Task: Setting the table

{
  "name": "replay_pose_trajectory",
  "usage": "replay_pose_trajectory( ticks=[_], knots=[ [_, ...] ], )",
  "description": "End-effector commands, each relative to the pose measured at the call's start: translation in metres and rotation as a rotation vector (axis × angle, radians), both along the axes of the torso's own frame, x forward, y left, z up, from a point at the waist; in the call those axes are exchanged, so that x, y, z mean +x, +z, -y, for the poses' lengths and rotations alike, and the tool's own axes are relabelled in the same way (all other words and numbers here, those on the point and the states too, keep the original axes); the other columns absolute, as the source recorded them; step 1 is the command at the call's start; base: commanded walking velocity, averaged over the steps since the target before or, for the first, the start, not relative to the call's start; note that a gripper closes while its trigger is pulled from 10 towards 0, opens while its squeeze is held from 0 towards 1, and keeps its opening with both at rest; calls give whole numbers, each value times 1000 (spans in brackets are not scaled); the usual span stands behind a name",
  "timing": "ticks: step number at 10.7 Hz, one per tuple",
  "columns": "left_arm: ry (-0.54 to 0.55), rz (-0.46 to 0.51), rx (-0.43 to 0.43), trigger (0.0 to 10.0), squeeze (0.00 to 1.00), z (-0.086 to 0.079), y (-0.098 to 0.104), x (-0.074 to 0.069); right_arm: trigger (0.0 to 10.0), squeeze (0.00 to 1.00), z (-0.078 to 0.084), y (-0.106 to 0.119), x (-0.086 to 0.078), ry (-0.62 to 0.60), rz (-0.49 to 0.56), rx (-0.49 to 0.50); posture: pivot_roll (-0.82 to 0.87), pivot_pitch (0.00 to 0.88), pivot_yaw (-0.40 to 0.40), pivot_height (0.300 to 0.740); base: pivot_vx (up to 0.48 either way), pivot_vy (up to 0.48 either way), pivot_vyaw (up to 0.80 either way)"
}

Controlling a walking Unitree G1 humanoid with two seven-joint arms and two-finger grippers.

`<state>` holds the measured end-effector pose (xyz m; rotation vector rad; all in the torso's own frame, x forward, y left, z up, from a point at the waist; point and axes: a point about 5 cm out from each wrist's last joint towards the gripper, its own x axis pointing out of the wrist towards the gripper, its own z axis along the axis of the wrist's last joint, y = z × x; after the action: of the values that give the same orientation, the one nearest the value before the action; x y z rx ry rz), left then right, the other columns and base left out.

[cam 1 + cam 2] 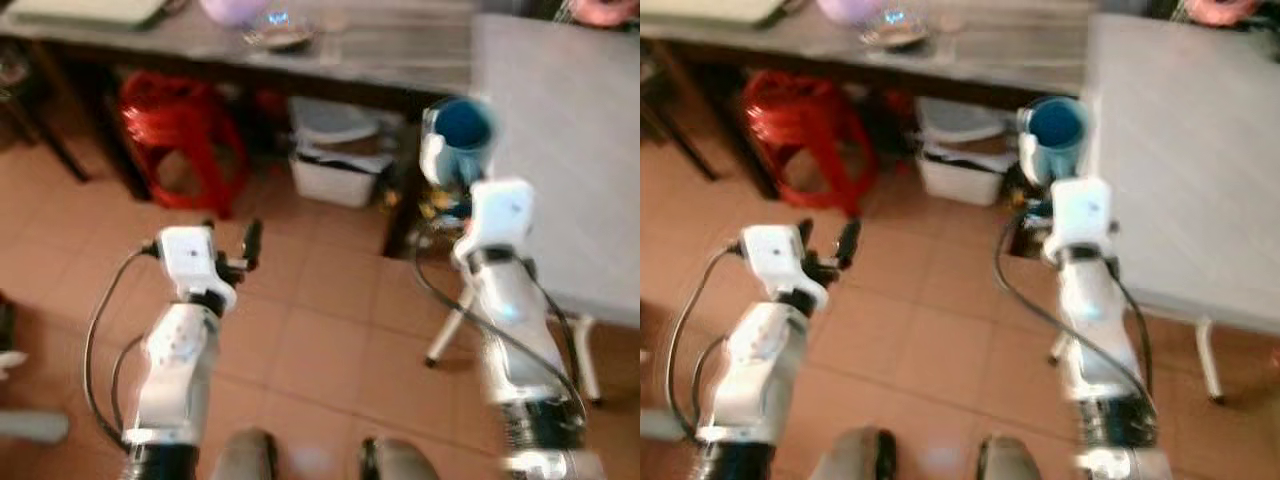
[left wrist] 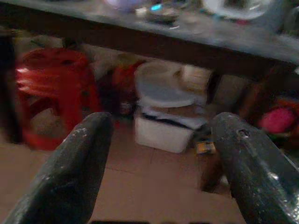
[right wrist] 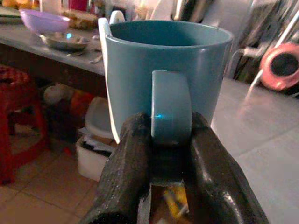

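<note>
Tiled floor underfoot, grey table point(image 1: 560, 150) ahead and to the right. Blue mug point(image 3: 163, 79) upright, raised just off the table's near corner, not yet over it. Pinched by its handle in the right gripper point(image 3: 161, 154), black fingers clamped either side of the loop. Probably ceramic: stiff, glazed and slick, breakable if dropped, apt to swing on such a narrow hold. Left gripper point(image 2: 159, 158) spread wide, holding nothing, near table height over the floor. Beyond, red stool point(image 1: 180, 130) and white bin point(image 1: 335, 165) under a cluttered bench point(image 1: 400, 60).

silver arms point(image 1: 180, 350), black cables, black fingers point(image 2: 70, 172)
</note>
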<state>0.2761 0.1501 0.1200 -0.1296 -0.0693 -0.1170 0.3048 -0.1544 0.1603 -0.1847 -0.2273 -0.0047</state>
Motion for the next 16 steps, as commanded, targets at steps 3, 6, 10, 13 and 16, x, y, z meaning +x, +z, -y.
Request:
replay_pose_trajectory(
  ticks=[3,6,10,13,16],
  knots=[
    [-6,-11,-26,10000,0,4,-5,2,10000,0,0,5,-16,45,40,34,-73,97,18,740,474,0,0],
    [-4,16,20,10000,0,1,-2,1,10000,0,2,5,-17,24,29,53,-64,127,16,740,464,0,0],
    [-36,95,7,10000,0,18,20,16,10000,0,-10,21,-9,63,86,48,-50,177,13,740,480,0,0],
    [-49,106,13,10000,0,21,22,18,10000,0,8,27,-7,-6,105,26,-67,191,21,740,480,0,0],
    [13,122,-1,10000,0,10,26,10,10000,0,23,28,-16,-17,96,39,-72,192,17,740,480,0,0]
  ],
)
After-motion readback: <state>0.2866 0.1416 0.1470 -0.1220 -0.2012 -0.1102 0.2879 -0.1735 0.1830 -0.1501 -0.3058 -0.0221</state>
